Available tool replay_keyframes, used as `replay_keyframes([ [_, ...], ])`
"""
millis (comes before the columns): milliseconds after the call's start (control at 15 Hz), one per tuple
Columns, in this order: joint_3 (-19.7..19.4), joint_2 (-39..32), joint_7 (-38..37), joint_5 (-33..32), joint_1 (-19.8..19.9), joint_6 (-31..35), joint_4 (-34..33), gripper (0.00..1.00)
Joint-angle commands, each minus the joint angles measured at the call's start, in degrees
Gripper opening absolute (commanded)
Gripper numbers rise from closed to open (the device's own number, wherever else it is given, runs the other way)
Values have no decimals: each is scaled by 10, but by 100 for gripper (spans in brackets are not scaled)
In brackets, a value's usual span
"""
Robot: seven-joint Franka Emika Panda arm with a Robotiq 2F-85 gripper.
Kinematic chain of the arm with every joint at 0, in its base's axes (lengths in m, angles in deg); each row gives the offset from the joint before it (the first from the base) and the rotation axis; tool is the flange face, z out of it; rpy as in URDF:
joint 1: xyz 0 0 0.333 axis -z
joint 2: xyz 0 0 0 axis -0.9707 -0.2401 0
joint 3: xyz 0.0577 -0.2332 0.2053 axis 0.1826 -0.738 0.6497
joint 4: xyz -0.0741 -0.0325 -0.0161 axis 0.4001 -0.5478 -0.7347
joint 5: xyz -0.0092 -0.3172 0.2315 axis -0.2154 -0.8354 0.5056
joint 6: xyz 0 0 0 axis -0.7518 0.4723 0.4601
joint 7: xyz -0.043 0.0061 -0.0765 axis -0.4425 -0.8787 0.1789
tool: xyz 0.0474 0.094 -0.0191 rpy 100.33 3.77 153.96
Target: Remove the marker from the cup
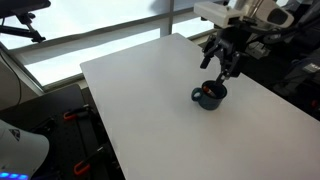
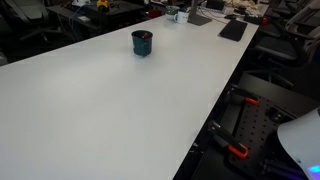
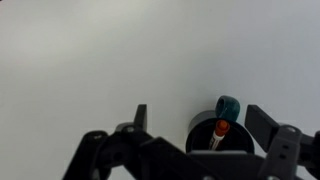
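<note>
Above navy cup (image 1: pixel 209 96), end effector (image 1: pixel 222 70) spread wide, orange marker (image 3: pixel 219 133) inside

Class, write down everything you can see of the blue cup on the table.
The cup is a small, squat, dark blue mug with a dark inside and a loop handle that looks teal in the wrist view. It stands upright on the white table. A reddish-orange marker leans inside it. The open gripper hovers just above, apparently not touching it.
</note>
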Motion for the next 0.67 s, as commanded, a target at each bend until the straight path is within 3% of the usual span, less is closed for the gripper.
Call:
replay_keyframes([
  [0, 2, -51, -14, -1, 7, -4, -70, 100],
  [600, 21, -140, 18, 40, 37, -2, -193, 100],
])
